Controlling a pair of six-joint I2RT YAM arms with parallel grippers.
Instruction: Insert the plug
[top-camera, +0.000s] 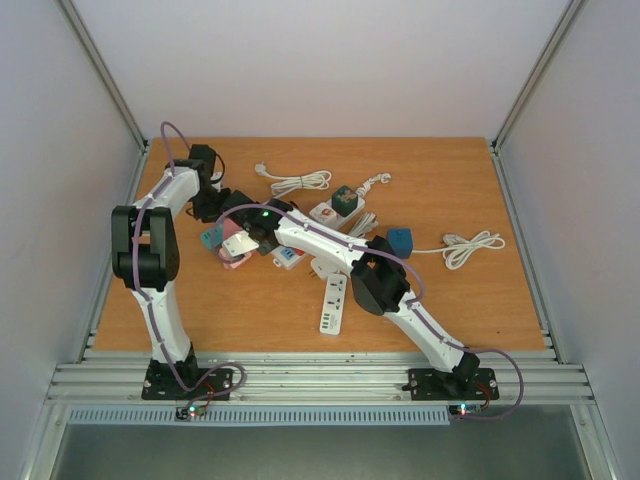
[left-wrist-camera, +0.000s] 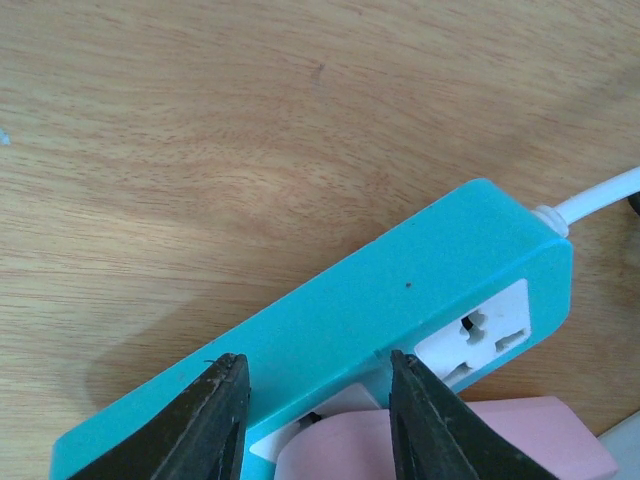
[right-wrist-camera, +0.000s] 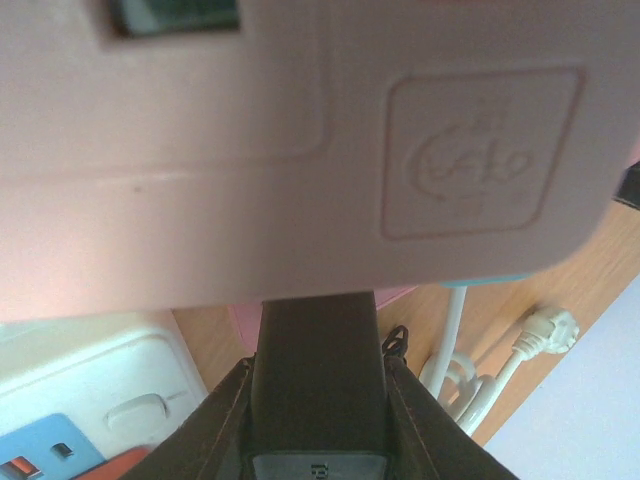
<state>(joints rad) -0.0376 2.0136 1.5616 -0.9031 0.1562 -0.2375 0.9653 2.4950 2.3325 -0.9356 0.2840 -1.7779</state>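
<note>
Right claw (right-wrist-camera: 320, 400) pinches what looks like a dark plug (right-wrist-camera: 320, 335), hard against the pink casing (right-wrist-camera: 300, 150) ahead. Left claw (left-wrist-camera: 315, 405), part spread, braces the teal strip (left-wrist-camera: 400, 290) at its tips. Square the pins to the slots, then push straight. Beyond, on the counter (top-camera: 200, 320): one long white strip (top-camera: 333, 305), one green cube (top-camera: 345, 200), one blue cube (top-camera: 400, 242), three coiled cords (top-camera: 297, 183).

The pink block (right-wrist-camera: 300, 120) had a raised square stamp with curly letters on it. The letters were too blurry to read. No other words showed.
</note>
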